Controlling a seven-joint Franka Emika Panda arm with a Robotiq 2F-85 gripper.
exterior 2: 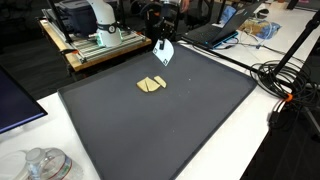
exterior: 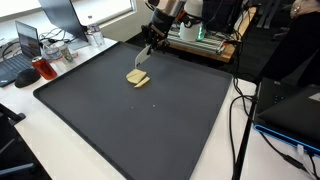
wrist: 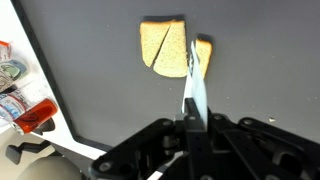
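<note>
Tool [wrist: 190, 118] clamped fully on a thin pale blade [wrist: 197, 85], near tan slices [wrist: 163, 46].

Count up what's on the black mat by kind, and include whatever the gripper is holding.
Tan flat pieces: 3, lying side by side; two of them touch along a seam
Thin pale blade, clamped in the gripper: 1
Total: 4
</note>
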